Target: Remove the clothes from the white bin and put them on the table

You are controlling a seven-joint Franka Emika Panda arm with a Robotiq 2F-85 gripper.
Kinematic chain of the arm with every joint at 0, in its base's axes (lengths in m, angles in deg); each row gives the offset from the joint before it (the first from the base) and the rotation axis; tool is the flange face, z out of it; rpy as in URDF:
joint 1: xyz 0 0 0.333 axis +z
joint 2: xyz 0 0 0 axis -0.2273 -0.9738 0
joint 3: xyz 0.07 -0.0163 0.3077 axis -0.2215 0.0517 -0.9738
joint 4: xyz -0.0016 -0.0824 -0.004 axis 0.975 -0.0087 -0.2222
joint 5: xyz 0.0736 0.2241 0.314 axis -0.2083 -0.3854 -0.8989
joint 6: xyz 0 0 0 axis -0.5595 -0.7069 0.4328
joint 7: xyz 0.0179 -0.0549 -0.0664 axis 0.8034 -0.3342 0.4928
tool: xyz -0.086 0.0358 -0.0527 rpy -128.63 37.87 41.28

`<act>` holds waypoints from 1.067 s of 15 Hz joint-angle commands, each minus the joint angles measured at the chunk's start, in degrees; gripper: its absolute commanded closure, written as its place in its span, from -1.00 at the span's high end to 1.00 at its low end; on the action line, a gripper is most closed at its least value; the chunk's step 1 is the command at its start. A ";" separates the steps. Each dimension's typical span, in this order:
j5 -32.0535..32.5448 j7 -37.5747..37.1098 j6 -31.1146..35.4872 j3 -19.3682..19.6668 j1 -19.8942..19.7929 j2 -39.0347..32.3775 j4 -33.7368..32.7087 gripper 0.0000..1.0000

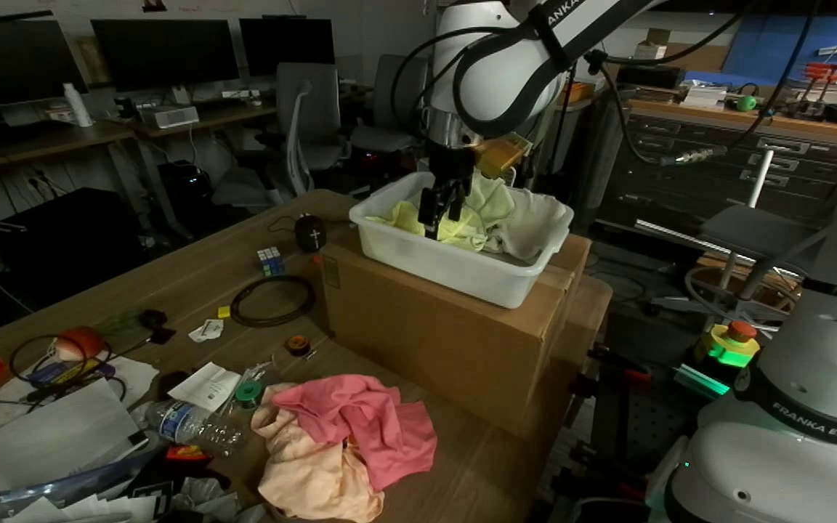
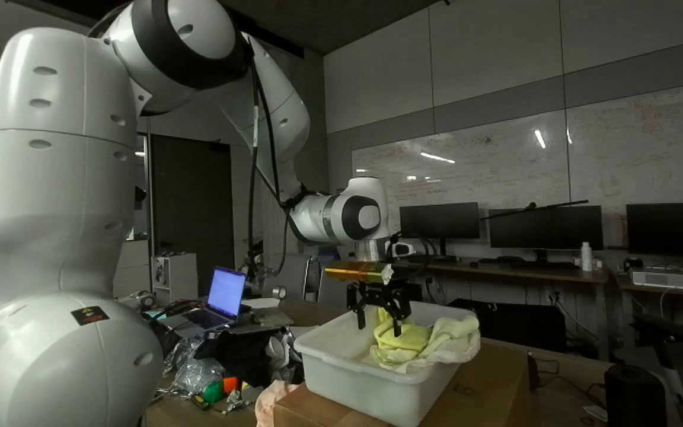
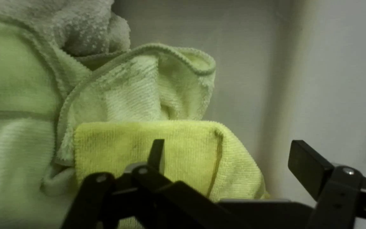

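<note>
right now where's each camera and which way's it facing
An exterior view: above the light-brown wooden table, facing the white rectangular plastic bin; white robot arm and black pincer show.
An exterior view: near the arm, facing the bin and wide whiteboard; arm and pincer show.
Wrist view: above the bin, facing down at yellow and green fabric clothes; only the pincer shows.
Both exterior views share the bin on its brown cardboard box.
</note>
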 commanded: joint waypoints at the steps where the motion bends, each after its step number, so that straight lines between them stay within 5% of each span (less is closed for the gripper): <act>1: 2.70 -6.22 6.08 0.57 0.12 -0.71 0.19 1.00; 7: 17.50 -25.33 10.52 1.84 0.94 -1.90 1.02 1.00; 16: 24.14 -39.90 10.46 2.80 2.05 -4.13 1.67 1.00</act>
